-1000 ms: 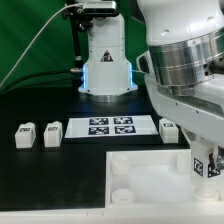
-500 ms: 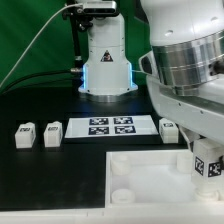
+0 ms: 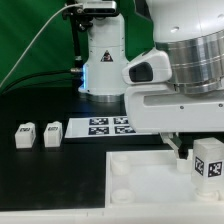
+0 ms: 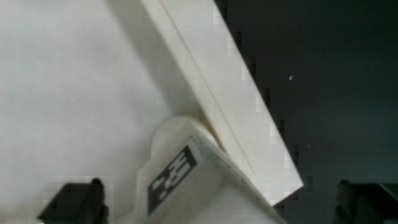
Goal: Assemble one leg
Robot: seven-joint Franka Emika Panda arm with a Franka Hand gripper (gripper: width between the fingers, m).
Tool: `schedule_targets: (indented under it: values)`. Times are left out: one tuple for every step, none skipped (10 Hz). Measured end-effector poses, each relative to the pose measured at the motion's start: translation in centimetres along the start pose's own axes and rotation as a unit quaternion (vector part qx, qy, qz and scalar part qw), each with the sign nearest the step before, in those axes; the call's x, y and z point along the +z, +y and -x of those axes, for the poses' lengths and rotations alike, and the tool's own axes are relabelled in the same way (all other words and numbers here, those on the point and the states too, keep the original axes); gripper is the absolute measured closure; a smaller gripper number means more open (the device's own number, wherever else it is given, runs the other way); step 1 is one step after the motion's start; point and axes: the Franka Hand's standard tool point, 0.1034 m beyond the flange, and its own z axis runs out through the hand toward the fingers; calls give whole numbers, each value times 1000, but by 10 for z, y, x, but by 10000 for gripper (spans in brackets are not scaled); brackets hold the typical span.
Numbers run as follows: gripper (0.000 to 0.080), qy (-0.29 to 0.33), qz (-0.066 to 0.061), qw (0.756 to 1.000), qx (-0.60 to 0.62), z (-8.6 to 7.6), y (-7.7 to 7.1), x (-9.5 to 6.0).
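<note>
1. The hand (image 4: 221,200) is released: in the wrist view its two dark fingertips (image 4: 75,198) stand well apart.
2. The leg (image 3: 208,160) lies between those fingertips and touches neither. Its black-and-white tag (image 4: 169,182) faces the wrist camera.
3. In the exterior view the leg stands upright at the panel's (image 3: 150,185) near corner, on the exterior view's right. It sits just under the arm's broad white body.
4. In the wrist view the leg sits against the panel's raised edge, where the white panel meets the black desk (image 4: 329,80).
5. Two other legs (image 3: 24,135) lie side by side on the desk. They are well apart from the panel, beyond its far corner on the exterior view's left.
6. The marker board (image 3: 105,126) lies flat on the desk beyond the panel's far edge, and the arm partly covers it.
</note>
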Motion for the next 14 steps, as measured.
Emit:
schedule_targets:
  values:
    - [151,4,22,994,-106,-2,1,-1]
    - [151,9,30,983,-181,-5,0,-3]
    - [151,16,29,973,-230,-8,0,-5]
    - [151,16,26,978,-208,-8,-1,-4]
    - [247,16,26,979,-204,-8,-1,-4]
    - [380,16,25,983,-182,-7,-1,-4]
    - [380,18,21,993,-114,-8,-2,-4]
    - [492,19,21,997,-69,-8,1,-4]
    - [495,19,21,999,-40,-9,2,-4]
    - [495,19,11,999,49,-10,3,-3]
    - [495,22,3,991,129,-11,4,-3]
    - [495,28,-3,971,237,-11,5,-3]
    - [496,28,-10,942,334,-10,4,-2]
    - [496,23,-24,906,422,-10,4,-2]
